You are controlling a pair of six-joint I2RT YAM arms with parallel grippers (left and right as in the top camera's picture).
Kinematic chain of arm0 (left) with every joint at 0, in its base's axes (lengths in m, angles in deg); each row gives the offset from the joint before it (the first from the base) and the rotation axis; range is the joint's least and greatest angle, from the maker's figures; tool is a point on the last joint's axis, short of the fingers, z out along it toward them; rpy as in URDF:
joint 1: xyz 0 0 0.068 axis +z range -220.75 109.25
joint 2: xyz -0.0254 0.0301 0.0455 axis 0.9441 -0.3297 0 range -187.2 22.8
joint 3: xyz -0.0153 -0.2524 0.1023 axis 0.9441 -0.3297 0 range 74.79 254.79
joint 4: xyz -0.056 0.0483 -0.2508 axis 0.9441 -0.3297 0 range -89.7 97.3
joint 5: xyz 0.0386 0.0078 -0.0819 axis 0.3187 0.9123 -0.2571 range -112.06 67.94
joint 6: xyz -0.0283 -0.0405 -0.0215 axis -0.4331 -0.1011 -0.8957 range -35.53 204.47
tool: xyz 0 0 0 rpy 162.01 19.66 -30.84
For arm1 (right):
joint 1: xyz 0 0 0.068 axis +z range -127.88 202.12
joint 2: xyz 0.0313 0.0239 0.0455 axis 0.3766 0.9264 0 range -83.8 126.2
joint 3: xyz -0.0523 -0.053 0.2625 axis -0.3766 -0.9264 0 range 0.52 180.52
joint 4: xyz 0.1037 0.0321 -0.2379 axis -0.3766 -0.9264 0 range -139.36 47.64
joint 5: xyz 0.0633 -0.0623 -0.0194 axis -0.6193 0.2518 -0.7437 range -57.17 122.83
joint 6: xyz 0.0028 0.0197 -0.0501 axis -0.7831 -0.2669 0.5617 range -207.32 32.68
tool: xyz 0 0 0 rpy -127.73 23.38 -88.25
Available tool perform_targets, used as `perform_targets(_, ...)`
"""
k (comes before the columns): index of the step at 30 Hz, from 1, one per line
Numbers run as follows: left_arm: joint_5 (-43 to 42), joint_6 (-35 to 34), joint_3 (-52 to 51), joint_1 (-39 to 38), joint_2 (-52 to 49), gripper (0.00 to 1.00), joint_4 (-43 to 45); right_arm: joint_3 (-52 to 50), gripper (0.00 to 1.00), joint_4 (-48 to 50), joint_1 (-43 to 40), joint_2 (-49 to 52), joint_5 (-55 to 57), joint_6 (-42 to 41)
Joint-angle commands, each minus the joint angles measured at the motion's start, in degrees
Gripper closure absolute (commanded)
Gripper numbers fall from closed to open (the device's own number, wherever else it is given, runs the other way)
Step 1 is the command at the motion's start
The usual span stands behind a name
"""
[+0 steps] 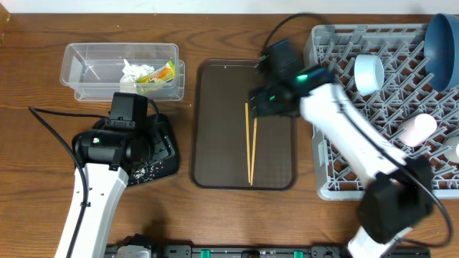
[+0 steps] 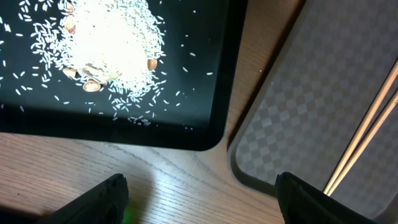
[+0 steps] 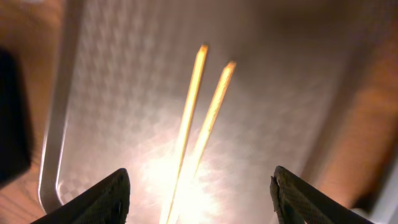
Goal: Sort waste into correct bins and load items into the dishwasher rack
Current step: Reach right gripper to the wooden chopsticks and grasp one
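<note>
While the right gripper (image 3: 199, 202) hangs over the brown tray (image 1: 215, 143), its jaws stand wide apart, nothing held; two chopsticks (image 1: 251, 143) lie side by side on that tray, right under it. Left gripper (image 2: 202, 199) likewise spread wide and empty, over bare table by the black tray (image 2: 205, 106) corner; left arm hides much of that tray from overhead; right arm crosses the rack (image 1: 337, 183) at its left side. Clear tub (image 1: 86, 68): crumpled tissue (image 1: 133, 70) and yellow-green wrapper (image 1: 161, 74), touching. Black tray: heap of rice (image 2: 112, 43), loose grains around, a few brownish bits mixed in. Rack: blue plate (image 1: 441, 43) at far right corner, white cup (image 1: 369, 72) on its side, pink cup (image 1: 417, 129) nearer.
</note>
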Motion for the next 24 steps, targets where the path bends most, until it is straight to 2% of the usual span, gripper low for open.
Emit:
perform_targets(1,0.87,-0.5,0.52,0.31,-0.24,0.21,-0.17,-0.17,0.29,-1.51,3.23,5.09,2.86,-8.74)
perform_targets(10,0.87,-0.28,0.52,0.31,-0.24,0.21,-0.17,-0.17,0.34,-2.97,4.5,13.29,3.3,-13.51)
perform_targets(18,0.87,-0.28,0.52,0.28,-0.24,0.21,-0.2,-0.17,0.34,-4.63,4.61,15.47,7.89,-17.55)
perform_targets(24,0.87,-0.28,0.52,0.31,-0.24,0.21,-0.2,-0.17,0.35,-4.66,4.59,15.47,8.94,-17.55)
